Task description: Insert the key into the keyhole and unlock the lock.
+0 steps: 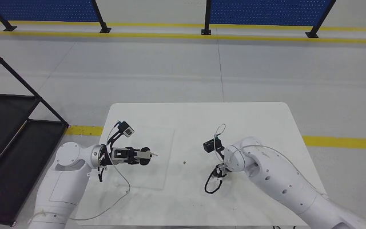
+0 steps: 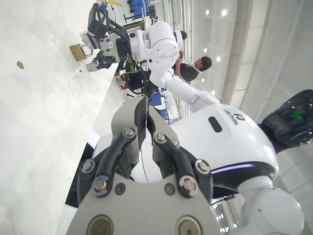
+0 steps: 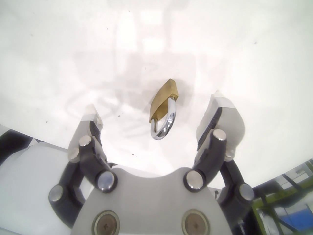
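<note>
The left end effector [image 2: 146,110] pinches the key [image 1: 153,155], well apart from the lock [image 3: 162,99] lying on the counter [image 3: 73,37] inside the spread right end effector [image 3: 154,103], which I judge must grip it next.

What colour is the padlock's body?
The padlock body is brass-gold, its shackle shiny silver; clearest in the right wrist view.
</note>
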